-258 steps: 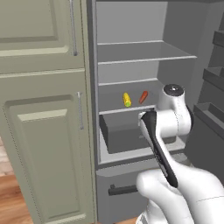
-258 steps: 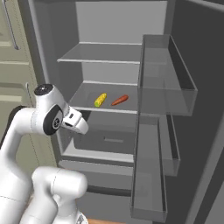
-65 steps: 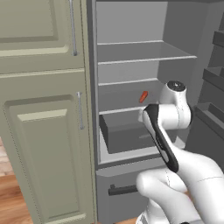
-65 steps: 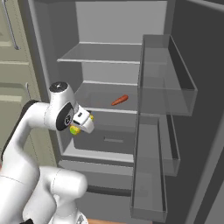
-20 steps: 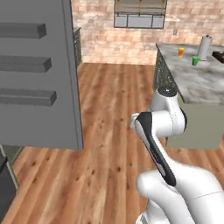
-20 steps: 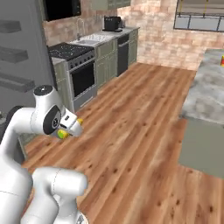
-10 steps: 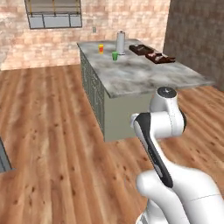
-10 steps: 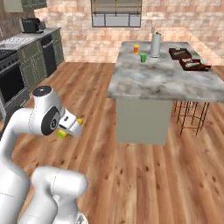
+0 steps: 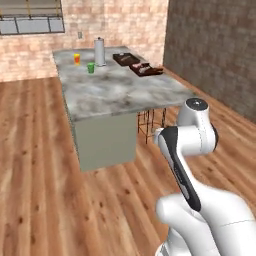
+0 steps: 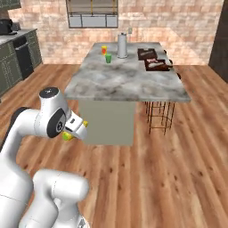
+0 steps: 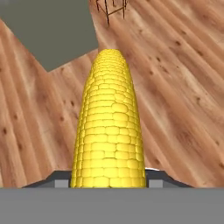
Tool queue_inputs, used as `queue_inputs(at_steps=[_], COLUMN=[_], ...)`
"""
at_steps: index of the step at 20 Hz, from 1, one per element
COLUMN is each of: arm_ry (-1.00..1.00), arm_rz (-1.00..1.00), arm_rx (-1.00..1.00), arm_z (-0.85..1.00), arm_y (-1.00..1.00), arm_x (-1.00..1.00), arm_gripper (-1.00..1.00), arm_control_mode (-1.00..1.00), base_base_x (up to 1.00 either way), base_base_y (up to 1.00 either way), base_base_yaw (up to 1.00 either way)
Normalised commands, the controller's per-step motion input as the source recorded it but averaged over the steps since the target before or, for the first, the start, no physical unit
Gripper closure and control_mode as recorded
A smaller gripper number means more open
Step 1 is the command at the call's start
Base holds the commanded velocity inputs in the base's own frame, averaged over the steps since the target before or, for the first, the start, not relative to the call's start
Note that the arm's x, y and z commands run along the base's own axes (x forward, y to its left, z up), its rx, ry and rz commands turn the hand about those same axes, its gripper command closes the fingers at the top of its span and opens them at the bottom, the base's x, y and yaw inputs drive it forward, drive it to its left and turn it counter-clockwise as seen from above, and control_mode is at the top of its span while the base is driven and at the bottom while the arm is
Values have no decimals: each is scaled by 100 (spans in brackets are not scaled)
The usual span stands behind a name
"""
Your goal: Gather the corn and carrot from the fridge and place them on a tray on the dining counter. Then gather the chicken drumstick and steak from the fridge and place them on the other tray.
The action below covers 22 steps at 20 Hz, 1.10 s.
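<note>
The corn (image 11: 109,127) is sitting lengthwise in the gripper (image 10: 75,130), its yellow kernels running up the middle of the hand view away from the camera, tip pointing out over the wooden floor (image 11: 175,87). In the right base view a yellow end and a greenish end of the cob are showing on either side of the hand, so the fingers are closing narrowly around the corn and holding it.

The gripper is hanging low beside the arm's upper joint, above the floor and well short of the dining counter (image 10: 129,78). The counter's grey side panel (image 11: 52,30) is lying ahead of the corn tip in the hand view, with stool legs (image 11: 111,6) at the top edge.

On the marble counter top, two dark trays (image 10: 156,65) are lying side by side near the far right edge, one just behind the other (image 10: 146,54). What is lying in them is too small to tell. A tall metal canister (image 10: 122,46) is standing at the far end, with an orange cup (image 10: 104,49) and a green cup (image 10: 108,58) just beside it. Wire stools (image 10: 159,116) are standing under the counter's right overhang.
</note>
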Motion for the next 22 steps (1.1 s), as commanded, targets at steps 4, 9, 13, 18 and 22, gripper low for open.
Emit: queue_inputs(at_steps=[4, 9, 13, 18, 22], arm_ry=[0, 0, 0, 0, 0], arm_rz=[0, 0, 0, 0, 0], arm_rx=[0, 0, 0, 0, 0], arm_z=[0, 0, 0, 0, 0], arm_y=[0, 0, 0, 0, 0], arm_x=[0, 0, 0, 0, 0], arm_gripper=[100, 100, 100, 100, 100], arm_control_mode=[100, 100, 100, 100, 100], base_base_x=[75, 47, 17, -4, -16], base_base_y=[-100, -100, -100, -100, -100], base_base_yaw=[34, 41, 54, 55, 50])
